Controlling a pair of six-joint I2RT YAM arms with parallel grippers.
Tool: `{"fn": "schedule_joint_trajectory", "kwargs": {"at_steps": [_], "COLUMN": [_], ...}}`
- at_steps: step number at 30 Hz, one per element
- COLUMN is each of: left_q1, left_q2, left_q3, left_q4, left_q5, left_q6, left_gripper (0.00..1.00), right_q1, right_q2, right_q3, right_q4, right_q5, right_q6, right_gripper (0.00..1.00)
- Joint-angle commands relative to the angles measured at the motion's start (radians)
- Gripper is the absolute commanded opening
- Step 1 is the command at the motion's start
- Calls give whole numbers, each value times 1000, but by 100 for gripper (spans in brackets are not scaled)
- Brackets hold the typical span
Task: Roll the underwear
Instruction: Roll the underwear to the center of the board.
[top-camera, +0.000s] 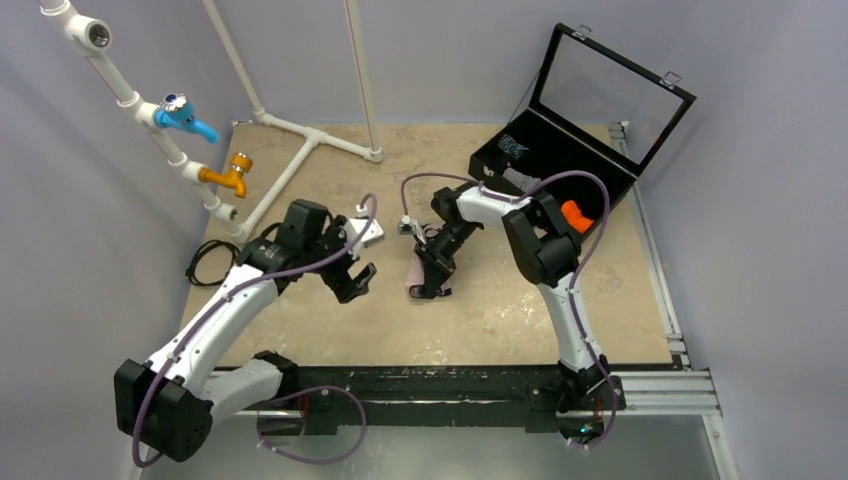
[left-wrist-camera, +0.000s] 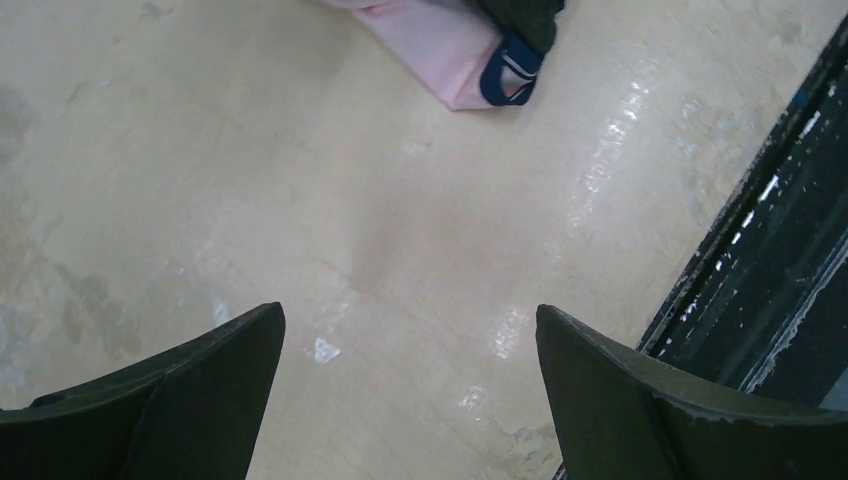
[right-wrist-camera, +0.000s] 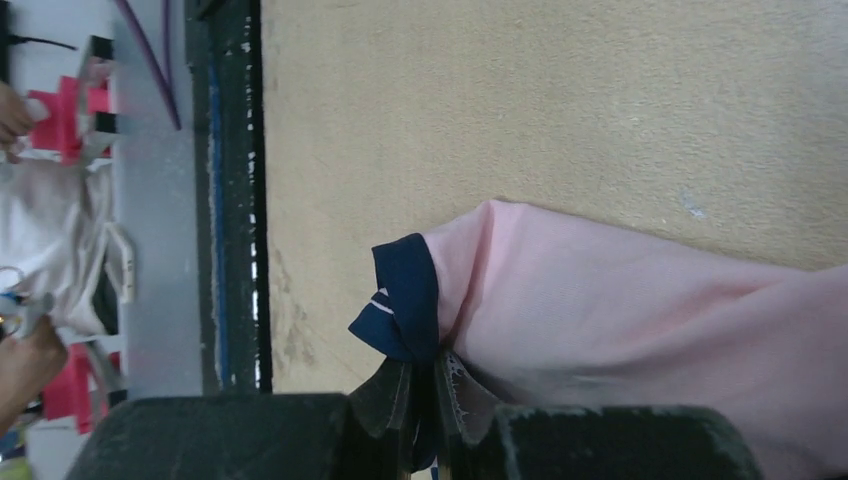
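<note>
The underwear (right-wrist-camera: 600, 300) is pale pink fabric with a dark navy trim (right-wrist-camera: 405, 300). It lies mid-table in the top view, mostly hidden under my right arm (top-camera: 430, 262). My right gripper (right-wrist-camera: 425, 375) is shut on the underwear, pinching the navy trim at the near corner. In the left wrist view the same corner of the underwear (left-wrist-camera: 450, 50) shows at the top, with a navy loop (left-wrist-camera: 510, 70). My left gripper (left-wrist-camera: 410, 330) hangs open over bare table, well apart from the fabric; in the top view my left gripper (top-camera: 352, 280) is left of the underwear.
An open black case (top-camera: 570, 150) holding an orange rolled cloth (top-camera: 576, 215) stands at the back right. White pipes with blue (top-camera: 185, 115) and orange (top-camera: 230, 175) taps run along the back left. A black rail (top-camera: 450, 385) borders the table's near edge.
</note>
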Motion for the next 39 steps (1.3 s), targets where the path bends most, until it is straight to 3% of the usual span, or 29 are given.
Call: {"fn": "schedule_joint_trajectory", "kwargs": {"at_steps": [1, 4, 17, 27, 39], "left_q1": [-159, -230, -591, -657, -677], "left_q2": [-4, 48, 250, 386, 504], "left_q3": [-34, -20, -68, -84, -46], "left_q4": [116, 143, 418, 569, 609], "left_q5": [-67, -81, -254, -318, -355], "left_q6": [85, 100, 165, 155, 115], "left_gripper": [95, 94, 88, 82, 80], "right_q1": [8, 6, -5, -8, -40], "right_q2": [78, 107, 155, 168, 162], "right_q3": [99, 131, 127, 122, 84], "right_q4": [-263, -332, -325, -325, -330], "right_q5": [-140, -179, -187, -172, -145], "right_q6": [-164, -187, -128, -128, -147], "right_gripper": [0, 0, 0, 0, 0]}}
